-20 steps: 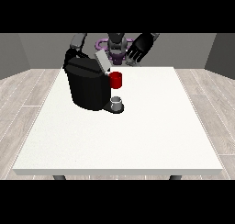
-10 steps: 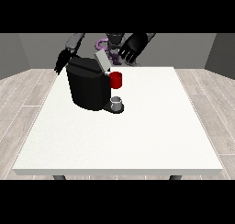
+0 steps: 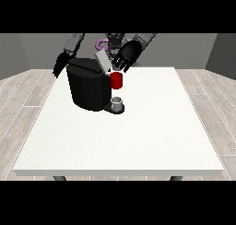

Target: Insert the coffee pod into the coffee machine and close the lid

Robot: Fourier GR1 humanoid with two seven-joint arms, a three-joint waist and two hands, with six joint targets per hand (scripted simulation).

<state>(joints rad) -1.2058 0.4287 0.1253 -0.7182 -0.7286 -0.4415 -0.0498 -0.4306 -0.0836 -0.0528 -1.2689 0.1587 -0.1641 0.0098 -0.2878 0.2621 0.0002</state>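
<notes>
A black coffee machine (image 3: 90,86) stands on the white table (image 3: 124,132) at the far left. Its grey lid (image 3: 102,61) is tilted up at the machine's top right. A red coffee pod shows beside the machine, and a small grey cup (image 3: 118,102) sits on the base below. The hand at the view's right (image 3: 126,54) hovers just right of the raised lid, fingers spread and pointing down towards it. The hand at the view's left (image 3: 60,65) hangs beside the machine's left top corner, fingers straight. The coffee pod is visible.
The table's far edge runs right behind the machine. The table's right half and front lie away from both hands.
The hand at the view's right has come down and leftwards to the raised lid. The hand at the view's left has sunk lower beside the machine.
</notes>
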